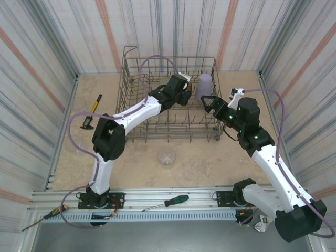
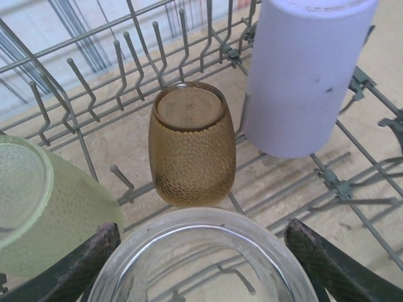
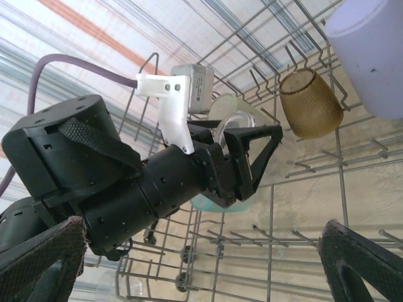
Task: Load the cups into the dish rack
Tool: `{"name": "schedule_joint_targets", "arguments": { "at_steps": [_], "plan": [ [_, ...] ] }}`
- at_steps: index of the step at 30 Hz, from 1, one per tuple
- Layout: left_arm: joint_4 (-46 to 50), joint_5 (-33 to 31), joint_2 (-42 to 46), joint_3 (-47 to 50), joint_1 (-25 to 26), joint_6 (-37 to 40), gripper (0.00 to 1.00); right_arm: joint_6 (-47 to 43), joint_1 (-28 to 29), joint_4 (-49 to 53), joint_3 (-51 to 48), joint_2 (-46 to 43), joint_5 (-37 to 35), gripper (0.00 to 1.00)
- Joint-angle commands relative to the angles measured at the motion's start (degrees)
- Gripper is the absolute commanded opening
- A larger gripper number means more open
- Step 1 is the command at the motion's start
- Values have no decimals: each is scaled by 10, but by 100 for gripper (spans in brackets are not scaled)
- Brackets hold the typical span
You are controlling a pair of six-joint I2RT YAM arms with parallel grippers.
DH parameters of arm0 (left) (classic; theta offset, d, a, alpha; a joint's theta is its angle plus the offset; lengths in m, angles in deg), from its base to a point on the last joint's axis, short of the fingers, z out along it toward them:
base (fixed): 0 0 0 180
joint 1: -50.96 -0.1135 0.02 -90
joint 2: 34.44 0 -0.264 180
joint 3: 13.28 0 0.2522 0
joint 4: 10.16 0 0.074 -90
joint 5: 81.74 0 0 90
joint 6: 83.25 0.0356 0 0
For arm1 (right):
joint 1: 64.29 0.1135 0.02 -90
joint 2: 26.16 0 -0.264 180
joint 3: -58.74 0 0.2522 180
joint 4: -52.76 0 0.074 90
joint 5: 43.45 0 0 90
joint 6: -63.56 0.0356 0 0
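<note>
In the left wrist view the clear plastic tumbler (image 2: pixel 157 251) runs off the bottom edge, only its rim showing between the cropped fingers (image 2: pixel 88 261) of the left end effector (image 2: pixel 201 228). The pale yellow-green translucent tumbler (image 2: pixel 38 207) is cut by the left edge, the lavender plastic tumbler (image 2: pixel 302 82) by the top. In the right wrist view a teal-green plastic tumbler (image 3: pixel 204 202) sits mostly hidden behind that end effector, which from above covers most tumblers in the grey wire dish rack (image 1: pixel 128 79).

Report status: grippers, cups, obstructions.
Left gripper shut on clear cup inside dish rack. Right gripper open, empty. Amber cup, lavender cup close ahead.
</note>
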Motion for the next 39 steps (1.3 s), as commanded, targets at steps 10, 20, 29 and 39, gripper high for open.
{"name": "schedule_joint_targets", "arguments": {
  "at_steps": [10, 20, 29, 39],
  "plan": [
    [-38, -42, -56, 4, 1, 12, 0, -3, -4, -15, 16, 20, -7, 99],
    [-38, -58, -71, -6, 1, 1, 40, -5, -3, 10, 20, 14, -13, 99],
    [-13, -35, -67, -30, 1, -31, 87, -21, -4, 35, 9, -23, -12, 99],
    [9, -19, -30, -37, 1, -31, 99, -28, -4, 50, 8, -27, -7, 99]
  ]
}}
